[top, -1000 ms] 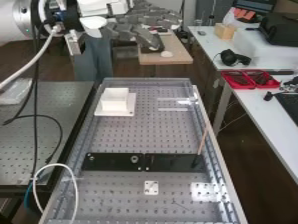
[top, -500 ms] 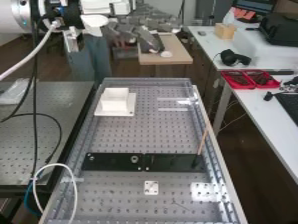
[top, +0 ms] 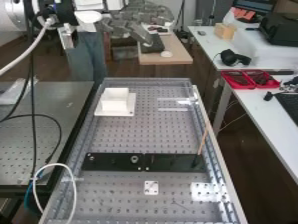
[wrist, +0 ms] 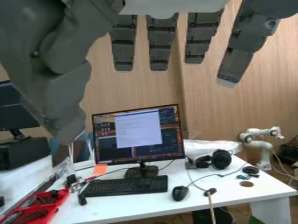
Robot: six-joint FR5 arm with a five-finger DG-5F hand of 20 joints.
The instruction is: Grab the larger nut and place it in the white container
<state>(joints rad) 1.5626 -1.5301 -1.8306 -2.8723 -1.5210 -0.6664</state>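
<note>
Past the perforated grey metal bench, had the dark grey robot hand empty, with fingers apart and the white boxy container kinda at six o'clock (high view).

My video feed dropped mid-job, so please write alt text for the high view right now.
The robot hand is at the top, fingers extended, away from the white container on the bench's far half. Nearer, a black bar bears the smaller nut and, to its right, the larger nut.
</note>
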